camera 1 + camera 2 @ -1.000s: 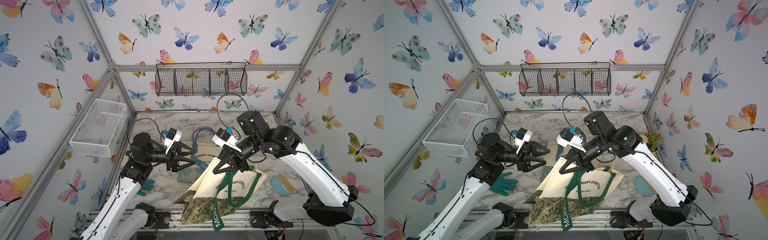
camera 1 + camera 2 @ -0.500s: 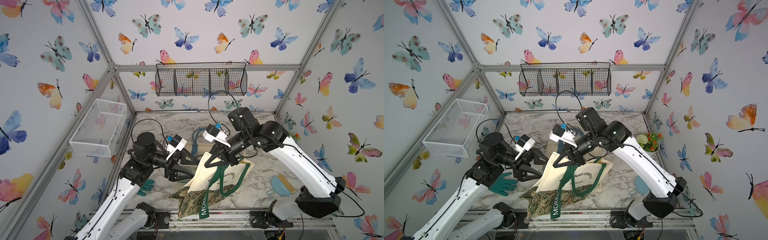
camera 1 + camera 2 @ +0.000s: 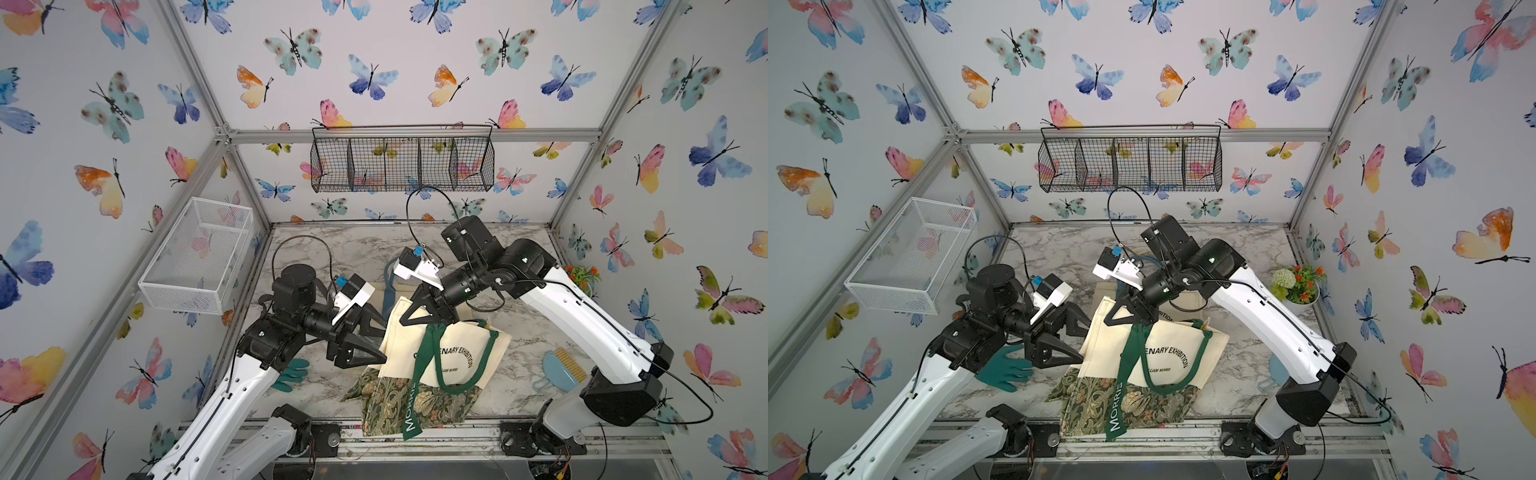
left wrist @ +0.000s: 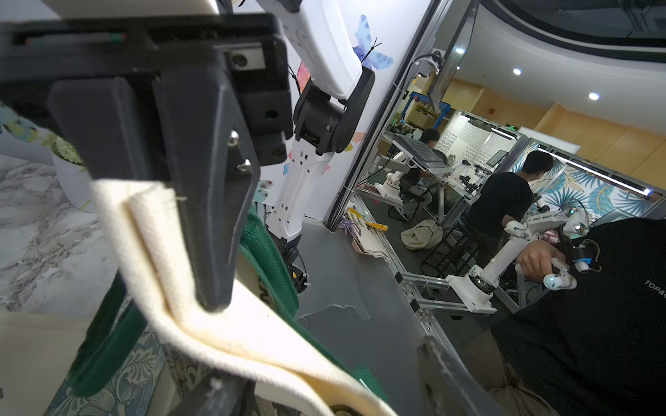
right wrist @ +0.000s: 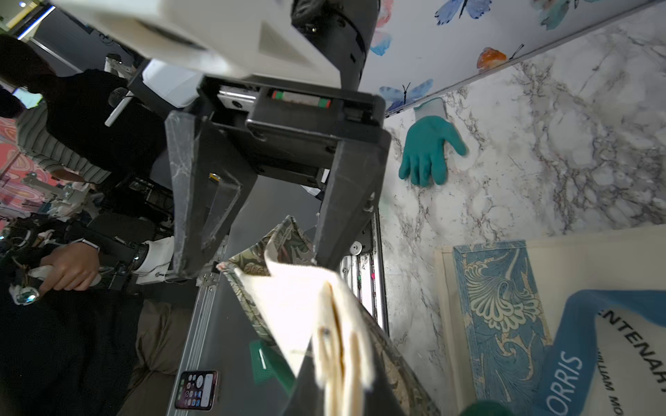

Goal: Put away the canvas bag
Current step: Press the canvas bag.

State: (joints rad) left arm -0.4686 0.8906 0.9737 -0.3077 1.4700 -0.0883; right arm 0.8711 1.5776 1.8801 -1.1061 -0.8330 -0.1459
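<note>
The cream canvas bag, with green straps and a green floral lower band, hangs above the marble table in both top views. My right gripper is shut on its upper edge; the right wrist view shows the folded cream cloth pinched in that gripper. My left gripper is open, its jaws on either side of the bag's left edge without closing on it. From the right wrist view the left gripper brackets the bag's corner.
A black wire basket hangs on the back wall and a white mesh basket on the left wall. On the table lie a second bag with blue straps, a teal glove, a blue brush and a flower pot.
My right gripper has carried the bag a little to the left. My left gripper has turned and swung in until its open jaws straddle the bag's left edge.
</note>
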